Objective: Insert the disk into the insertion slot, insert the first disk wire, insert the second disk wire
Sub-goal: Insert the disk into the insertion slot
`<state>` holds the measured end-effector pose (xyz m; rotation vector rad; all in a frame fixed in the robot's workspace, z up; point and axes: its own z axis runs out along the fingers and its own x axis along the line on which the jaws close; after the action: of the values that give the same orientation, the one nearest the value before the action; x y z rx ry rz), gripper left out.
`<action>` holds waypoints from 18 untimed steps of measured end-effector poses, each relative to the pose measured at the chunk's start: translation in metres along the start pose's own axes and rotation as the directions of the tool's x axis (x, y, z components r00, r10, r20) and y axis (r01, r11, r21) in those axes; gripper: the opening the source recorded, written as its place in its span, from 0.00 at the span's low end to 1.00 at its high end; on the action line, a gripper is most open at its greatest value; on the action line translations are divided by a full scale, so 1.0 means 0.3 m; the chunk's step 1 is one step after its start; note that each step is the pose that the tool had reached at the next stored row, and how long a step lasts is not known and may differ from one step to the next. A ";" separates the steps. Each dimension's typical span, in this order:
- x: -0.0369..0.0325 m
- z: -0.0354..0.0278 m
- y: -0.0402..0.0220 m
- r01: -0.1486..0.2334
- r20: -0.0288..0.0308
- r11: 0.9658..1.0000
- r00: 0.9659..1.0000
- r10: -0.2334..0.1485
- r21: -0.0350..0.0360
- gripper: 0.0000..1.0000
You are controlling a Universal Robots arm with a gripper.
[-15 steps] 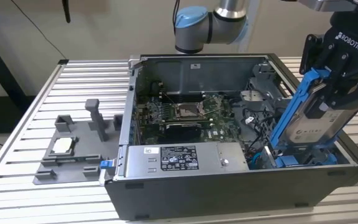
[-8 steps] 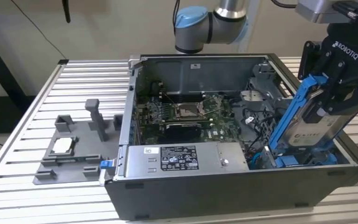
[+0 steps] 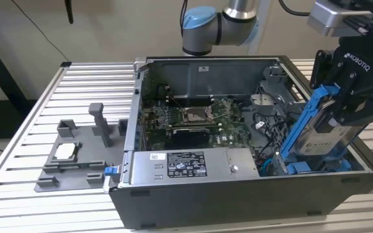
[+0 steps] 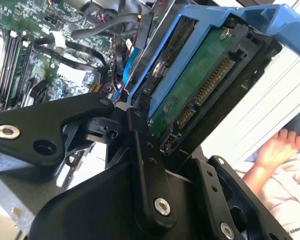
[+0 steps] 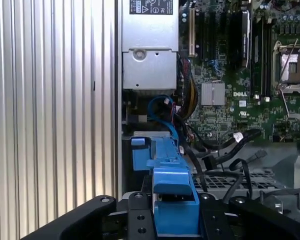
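My gripper is shut on the disk, a silver-grey drive with a white label in a bright blue carrier. I hold it tilted, its lower end just above the insertion slot, the dark bay with blue fittings at the case's front corner on the exterior view's right. In the second wrist view the disk shows its green circuit board and connectors between the black fingers. The first wrist view looks along the blue carrier toward the slot. Loose black wires with connectors lie beside the bay.
The open computer case holds a motherboard and a grey labelled power-supply box. A grey fixture stands on the slatted metal table at the exterior view's left. A person's hand shows beyond the case.
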<state>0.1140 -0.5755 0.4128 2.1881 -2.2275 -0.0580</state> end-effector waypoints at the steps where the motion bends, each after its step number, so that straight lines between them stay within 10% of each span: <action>1: -0.001 0.003 -0.002 0.000 0.001 1.000 1.000 0.000 0.000 0.33; 18: -0.004 0.098 -0.010 0.003 0.004 1.000 1.000 -0.003 0.000 0.33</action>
<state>0.1158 -0.5739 0.3834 2.1930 -2.2266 -0.0627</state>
